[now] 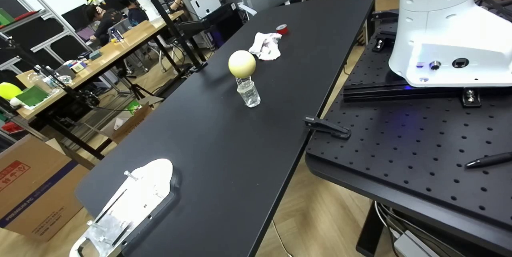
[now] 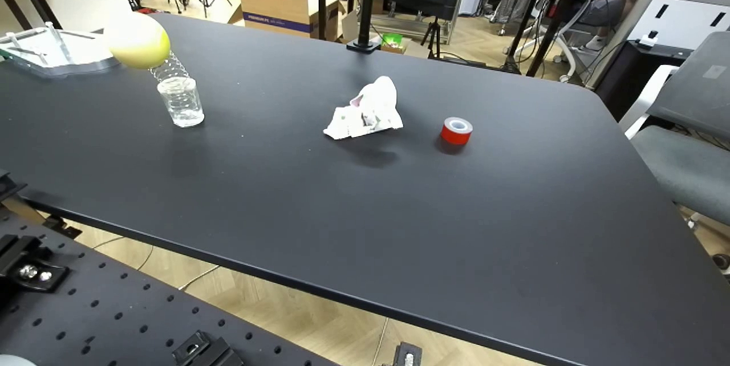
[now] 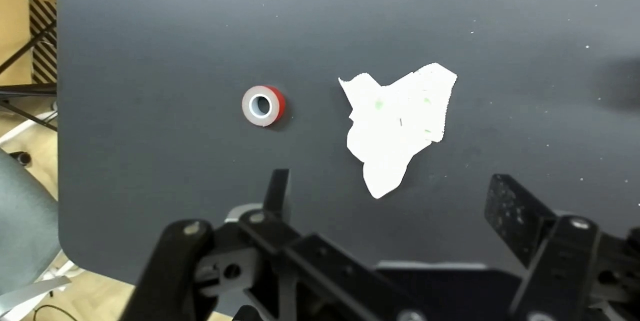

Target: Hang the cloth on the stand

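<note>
A white crumpled cloth [image 1: 265, 46] with small green marks lies on the black table; it also shows in an exterior view [image 2: 369, 110] and in the wrist view [image 3: 397, 118]. A white board with several pegs [image 1: 138, 197], possibly the stand, is at the table's far end from the cloth; it also shows in an exterior view [image 2: 77, 49]. My gripper [image 3: 392, 203] is open and empty above the table. In the wrist view the cloth's lower tip appears between the fingertips, with the rest beyond them. Neither exterior view shows the gripper.
A red tape roll [image 1: 282, 29] lies beside the cloth, also in the wrist view [image 3: 261, 106]. A clear cup [image 1: 249, 93] with a yellow ball [image 1: 242, 64] above it stands between cloth and board. The robot's white base [image 1: 440, 29] is beside the table [image 1: 224, 149].
</note>
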Tool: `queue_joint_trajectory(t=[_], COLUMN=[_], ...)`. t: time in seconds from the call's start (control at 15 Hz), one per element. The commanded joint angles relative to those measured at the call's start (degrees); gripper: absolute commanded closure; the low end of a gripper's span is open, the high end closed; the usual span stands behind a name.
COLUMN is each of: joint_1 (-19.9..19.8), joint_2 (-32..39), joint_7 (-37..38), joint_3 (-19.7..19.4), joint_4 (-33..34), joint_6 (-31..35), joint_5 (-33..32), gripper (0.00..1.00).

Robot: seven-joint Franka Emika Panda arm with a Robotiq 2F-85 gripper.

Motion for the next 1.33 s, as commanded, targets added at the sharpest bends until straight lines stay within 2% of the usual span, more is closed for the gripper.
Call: queue_joint_trajectory(t=[0.0, 0.27, 0.47, 0.87, 1.27], joint_1=[0.0, -0.8, -1.4, -3.0, -3.2], joint_2=[0.5, 4.8, 8.2, 14.1, 18.6], joint_7=[1.9, 4.7, 2.5, -6.3, -8.5], joint_3=[-0.3, -1.5, -2.3, -1.7, -1.8], joint_4=[0.0, 1.2, 1.2, 1.4, 0.7], joint_6=[1.6, 9.9, 13.7, 16.7, 18.6], joint_5=[-1.2, -4.4, -2.9, 2.0, 1.7], gripper=[0.00, 0.00, 0.00, 0.00, 0.00])
